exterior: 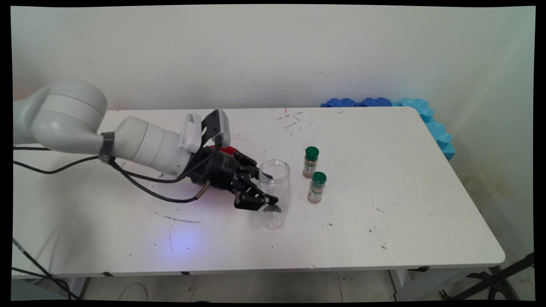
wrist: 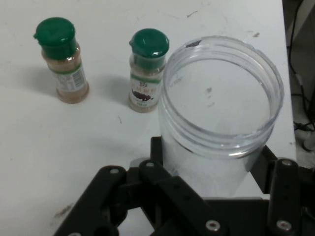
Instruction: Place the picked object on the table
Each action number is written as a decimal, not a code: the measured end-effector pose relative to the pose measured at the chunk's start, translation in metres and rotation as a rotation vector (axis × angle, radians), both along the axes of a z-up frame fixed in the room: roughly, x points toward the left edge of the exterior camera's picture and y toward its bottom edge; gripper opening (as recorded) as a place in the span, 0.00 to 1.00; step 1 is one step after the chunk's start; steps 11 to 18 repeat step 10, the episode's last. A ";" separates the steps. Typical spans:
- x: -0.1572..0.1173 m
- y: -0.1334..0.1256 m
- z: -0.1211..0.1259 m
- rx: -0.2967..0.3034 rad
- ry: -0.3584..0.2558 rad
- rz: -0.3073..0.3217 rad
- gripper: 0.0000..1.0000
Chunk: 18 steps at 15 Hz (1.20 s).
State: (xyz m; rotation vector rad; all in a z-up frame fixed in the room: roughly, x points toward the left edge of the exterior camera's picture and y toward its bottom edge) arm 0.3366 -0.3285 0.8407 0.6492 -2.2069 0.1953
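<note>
A clear, lidless plastic jar (exterior: 275,196) (wrist: 221,113) stands upright on the white table (exterior: 384,213). My gripper (exterior: 269,187) (wrist: 211,157) reaches in low from the left, with one finger on each side of the jar. Both fingers press against its walls, so the gripper is shut on the jar. The jar looks empty. Just right of it stand two small spice bottles with green caps, one farther back (exterior: 311,162) (wrist: 146,69) and one nearer (exterior: 317,187) (wrist: 61,59), both apart from the jar.
A red object (exterior: 229,149) lies behind the hand, mostly hidden by it. Blue foam pieces (exterior: 426,115) line the table's back right corner. Black cables (exterior: 140,183) trail from the arm over the table's left part.
</note>
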 end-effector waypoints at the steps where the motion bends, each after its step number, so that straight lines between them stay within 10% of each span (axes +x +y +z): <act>1: 0.000 0.000 -0.003 -0.003 -0.001 0.002 0.00; 7: -0.001 -0.002 -0.015 -0.011 -0.006 0.010 0.00; 8: -0.001 -0.002 -0.016 -0.011 -0.006 0.012 1.00; 18: -0.001 -0.002 -0.017 -0.012 -0.003 0.015 1.00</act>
